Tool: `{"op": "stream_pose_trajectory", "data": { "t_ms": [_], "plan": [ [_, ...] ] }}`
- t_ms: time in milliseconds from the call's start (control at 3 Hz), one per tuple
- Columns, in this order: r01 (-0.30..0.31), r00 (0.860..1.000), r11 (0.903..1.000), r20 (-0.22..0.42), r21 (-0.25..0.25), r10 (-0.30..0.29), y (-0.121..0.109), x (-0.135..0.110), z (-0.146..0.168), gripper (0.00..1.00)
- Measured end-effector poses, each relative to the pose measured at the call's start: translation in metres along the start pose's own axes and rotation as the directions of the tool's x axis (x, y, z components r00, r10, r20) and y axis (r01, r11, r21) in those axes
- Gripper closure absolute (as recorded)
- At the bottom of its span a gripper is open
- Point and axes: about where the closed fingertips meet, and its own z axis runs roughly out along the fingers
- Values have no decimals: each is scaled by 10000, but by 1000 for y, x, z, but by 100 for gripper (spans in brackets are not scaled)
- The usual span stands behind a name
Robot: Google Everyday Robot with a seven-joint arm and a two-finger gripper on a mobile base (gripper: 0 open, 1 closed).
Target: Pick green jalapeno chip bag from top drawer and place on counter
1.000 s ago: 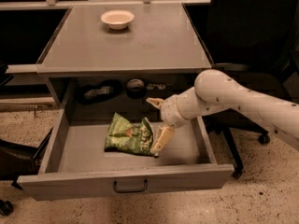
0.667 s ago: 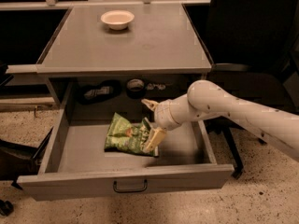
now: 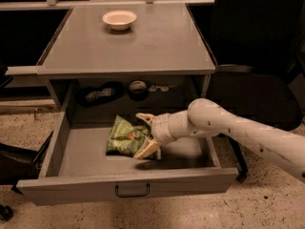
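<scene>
The green jalapeno chip bag (image 3: 122, 136) lies crumpled on the bottom of the open top drawer (image 3: 86, 187), about at its middle. My gripper (image 3: 139, 135) reaches into the drawer from the right, down at the bag's right edge. One finger sits behind the bag's top right corner and the other in front of it, so the bag's edge lies between the spread fingers. The bag still rests on the drawer bottom. The counter (image 3: 143, 46) is the grey top of the cabinet above.
A cream bowl (image 3: 119, 19) stands at the back of the counter. The dark back part of the drawer holds a black strap (image 3: 99, 94) and a round dark object (image 3: 138, 88). A black chair (image 3: 257, 94) stands right of the cabinet.
My gripper has moved left and a little lower in the drawer, from beside the bag to straddling its right edge. The bag has not moved.
</scene>
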Motion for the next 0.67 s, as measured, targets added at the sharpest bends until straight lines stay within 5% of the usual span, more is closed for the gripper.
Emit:
{"op": "stream_pose_trajectory", "data": {
  "t_ms": [667],
  "plan": [
    [-8,10000,10000,17,-10,8,1,-1,0,65]
  ]
}}
